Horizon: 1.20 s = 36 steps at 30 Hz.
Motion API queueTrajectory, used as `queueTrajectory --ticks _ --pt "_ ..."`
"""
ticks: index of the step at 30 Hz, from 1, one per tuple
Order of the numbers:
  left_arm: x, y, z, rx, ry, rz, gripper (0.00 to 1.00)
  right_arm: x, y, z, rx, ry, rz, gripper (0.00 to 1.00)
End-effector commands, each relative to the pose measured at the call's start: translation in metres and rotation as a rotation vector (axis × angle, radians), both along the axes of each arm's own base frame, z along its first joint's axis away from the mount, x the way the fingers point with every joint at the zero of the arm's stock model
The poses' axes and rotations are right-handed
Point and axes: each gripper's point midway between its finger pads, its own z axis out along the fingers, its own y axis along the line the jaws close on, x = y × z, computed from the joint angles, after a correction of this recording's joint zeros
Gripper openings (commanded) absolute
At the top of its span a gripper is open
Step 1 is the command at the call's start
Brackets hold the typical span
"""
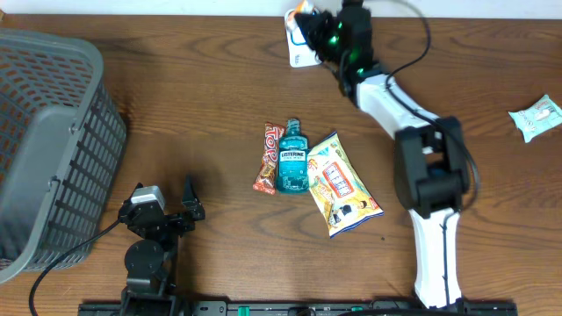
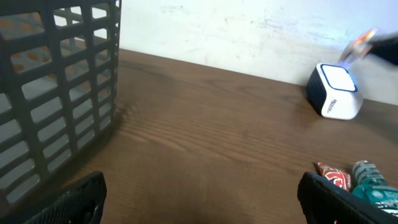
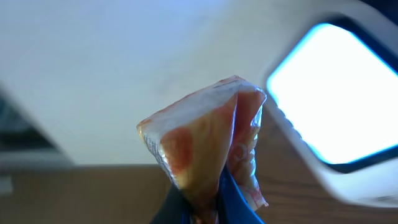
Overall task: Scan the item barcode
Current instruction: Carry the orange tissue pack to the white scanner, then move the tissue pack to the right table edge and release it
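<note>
Snack packet [image 3: 205, 140], clear film with an orange tint, shows me no print I can read; it sits just above the scanner [image 1: 299, 42], pinched between the pressed-together fingers of the right gripper [image 3: 206, 208]; from the right wrist its long axis rises out of the fingers, its top edge leaning toward the scanner's lit window. Well in front of the scanner, a teal bottle [image 1: 291, 158] reads LISTERINE; a red candy bar [image 1: 266, 158] touches it on one side and a yellow snack bag [image 1: 342, 184] on the other, their lettering too small for me to read. A white and green pouch [image 1: 536, 117] lies far to the scanner's right; a grey basket [image 1: 44, 132] stands far to its left. My left gripper [image 2: 208, 199] is raised above the table near the basket, jaws spread wide, holding nothing.
</note>
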Motion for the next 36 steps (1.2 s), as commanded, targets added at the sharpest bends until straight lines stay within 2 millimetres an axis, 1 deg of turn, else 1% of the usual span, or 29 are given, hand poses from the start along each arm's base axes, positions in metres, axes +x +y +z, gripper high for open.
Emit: queueTrajectory --ticks 1,3,5,9,15,19,21,24,27,28,30,31,32,34,35,36 --pt "-0.002 0.005 -0.018 0.001 0.056 0.025 0.98 0.004 -0.003 -0.042 0.073 0.105 -0.041 0.01" --pt "-0.002 0.005 -0.018 0.001 0.056 0.025 0.98 0.005 -0.003 -0.051 0.061 0.112 -0.041 0.01" --pt "-0.002 0.005 -0.018 0.001 0.056 0.025 0.98 0.005 -0.003 -0.05 0.032 0.087 -0.03 0.01" --pt "-0.002 0.005 -0.018 0.001 0.056 0.025 0.98 0.009 -0.002 -0.034 0.011 0.009 -0.016 0.01" --pt "-0.002 0.005 -0.018 0.001 0.056 0.025 0.98 0.012 0.0 -0.024 -0.041 -0.053 0.011 0.01" --pt "-0.002 0.005 -0.018 0.001 0.056 0.025 0.98 0.014 -0.003 -0.006 -0.153 -0.164 0.07 0.01" --pt "-0.002 0.005 -0.019 0.001 0.056 0.025 0.98 0.011 -0.011 0.004 -0.199 -0.17 0.084 0.01" --pt "-0.002 0.005 -0.018 0.001 0.056 0.025 0.98 0.003 -0.028 0.025 -0.305 -0.17 0.102 0.01" --pt "-0.002 0.005 -0.018 0.001 0.056 0.025 0.98 -0.013 -0.057 0.055 -0.47 -0.17 0.101 0.01" --pt "-0.002 0.005 -0.018 0.001 0.056 0.025 0.98 -0.018 -0.07 0.065 -0.534 -0.162 0.085 0.01" --pt "-0.002 0.005 -0.019 0.001 0.056 0.025 0.98 -0.031 -0.108 0.081 -0.7 -0.125 0.018 0.01" --pt "-0.002 0.005 -0.018 0.001 0.056 0.025 0.98 -0.038 -0.133 0.087 -0.807 -0.093 -0.034 0.01" --pt "-0.002 0.005 -0.018 0.001 0.056 0.025 0.98 -0.044 -0.153 0.091 -0.885 -0.062 -0.077 0.01" --pt "-0.002 0.005 -0.018 0.001 0.056 0.025 0.98 -0.066 -0.217 0.096 -1.108 0.072 -0.22 0.01" --pt "-0.002 0.005 -0.018 0.001 0.056 0.025 0.98 -0.076 -0.24 0.097 -1.18 0.135 -0.274 0.01" --pt "-0.002 0.005 -0.018 0.001 0.056 0.025 0.98 -0.094 -0.272 0.097 -1.272 0.235 -0.347 0.01"
